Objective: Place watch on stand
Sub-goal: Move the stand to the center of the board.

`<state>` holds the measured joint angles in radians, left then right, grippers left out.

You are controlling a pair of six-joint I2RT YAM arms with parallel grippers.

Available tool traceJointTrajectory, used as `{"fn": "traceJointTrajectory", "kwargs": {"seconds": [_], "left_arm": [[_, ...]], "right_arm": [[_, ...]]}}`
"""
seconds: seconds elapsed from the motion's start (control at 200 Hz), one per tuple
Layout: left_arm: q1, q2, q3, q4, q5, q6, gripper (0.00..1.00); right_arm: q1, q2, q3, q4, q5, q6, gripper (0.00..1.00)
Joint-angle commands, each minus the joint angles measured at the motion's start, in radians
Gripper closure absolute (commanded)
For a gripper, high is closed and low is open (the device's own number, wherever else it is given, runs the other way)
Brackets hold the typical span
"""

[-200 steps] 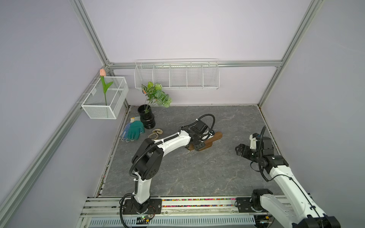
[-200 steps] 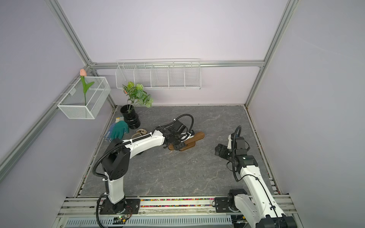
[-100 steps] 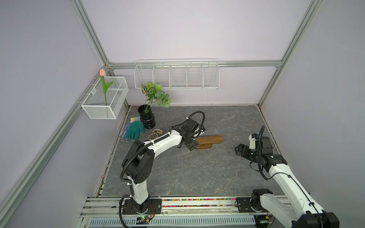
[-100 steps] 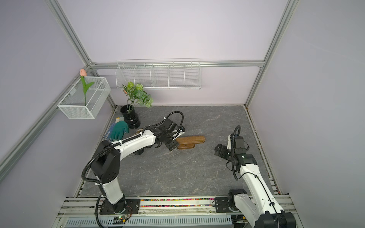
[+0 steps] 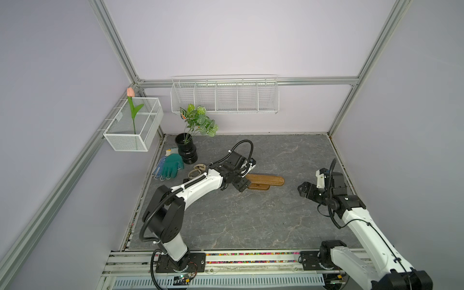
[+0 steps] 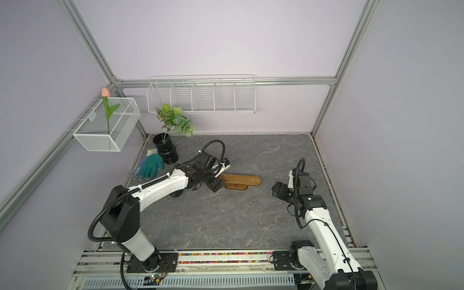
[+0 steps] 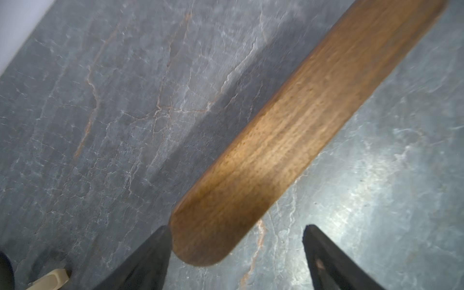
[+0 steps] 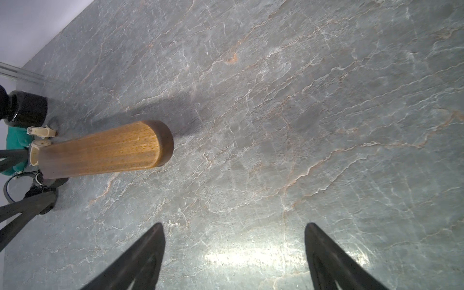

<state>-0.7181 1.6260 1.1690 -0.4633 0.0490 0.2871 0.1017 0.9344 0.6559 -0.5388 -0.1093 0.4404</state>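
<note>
Looks like the pickup step to me; the watch (image 5: pixel 198 167) lies on the surface (image 5: pixel 251 221) by the green glove (image 5: pixel 172 165), nowhere near grabbed; the left hand (image 7: pixel 236 229) is spread wide, empty, at the stand (image 5: pixel 266 179) end; the right hand (image 5: pixel 303 192) gapes empty, well apart; next, I'd guess, the left hand reaches over for the strap.

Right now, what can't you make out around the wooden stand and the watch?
- Beige strap watch: too small in a top view to read its face; nearly all cut off by the left wrist view's edge.
- Long brown wooden stand: one end hidden behind the left claw in both top views.
- Left wrist view: whether a claw finger touches the stand is unclear.
</note>
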Motion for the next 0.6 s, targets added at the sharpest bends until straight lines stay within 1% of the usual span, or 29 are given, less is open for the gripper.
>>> {"fn": "traceJointTrajectory", "kwargs": {"seconds": [0.0,0.05,0.12,0.16,0.18,0.235,0.335,0.365,0.5,0.535,0.6], "left_arm": [[0.017,-0.105,-0.090,0.173,0.032,-0.122,0.15],[0.034,-0.141,-0.120,0.219,0.034,-0.167,0.16],[0.037,-0.196,-0.163,0.277,-0.023,-0.236,0.16],[0.038,-0.231,-0.191,0.311,-0.091,-0.300,0.15],[0.039,-0.248,-0.204,0.320,-0.133,-0.344,0.15],[0.040,-0.295,-0.234,0.319,-0.219,-0.431,0.15],[0.047,-0.359,-0.245,0.223,-0.409,-0.535,0.15],[0.064,-0.370,-0.236,0.175,-0.445,-0.562,0.15],[0.199,-0.385,-0.187,-0.019,-0.512,-0.695,0.17],[0.245,-0.385,-0.182,-0.036,-0.487,-0.729,0.19],[0.327,-0.380,-0.183,-0.021,-0.402,-0.782,0.23]], "right_arm": [[0.028,0.022,0.018,-0.008,-0.006,-0.005,0.12],[0.045,0.047,0.023,0.000,-0.010,0.002,0.11],[0.082,0.076,0.035,0.011,-0.006,0.017,0.11],[0.098,0.086,0.041,0.020,0.006,0.029,0.12],[0.133,0.088,0.043,0.025,0.013,0.036,0.12],[0.174,0.094,0.047,0.041,0.027,0.052,0.11],[0.233,0.117,0.062,0.061,0.046,0.067,0.12],[0.247,0.129,0.066,0.067,0.055,0.067,0.12],[0.296,0.162,0.079,0.089,0.074,0.053,0.12],[0.304,0.165,0.080,0.091,0.075,0.049,0.12],[0.311,0.164,0.080,0.090,0.076,0.044,0.12]]}}
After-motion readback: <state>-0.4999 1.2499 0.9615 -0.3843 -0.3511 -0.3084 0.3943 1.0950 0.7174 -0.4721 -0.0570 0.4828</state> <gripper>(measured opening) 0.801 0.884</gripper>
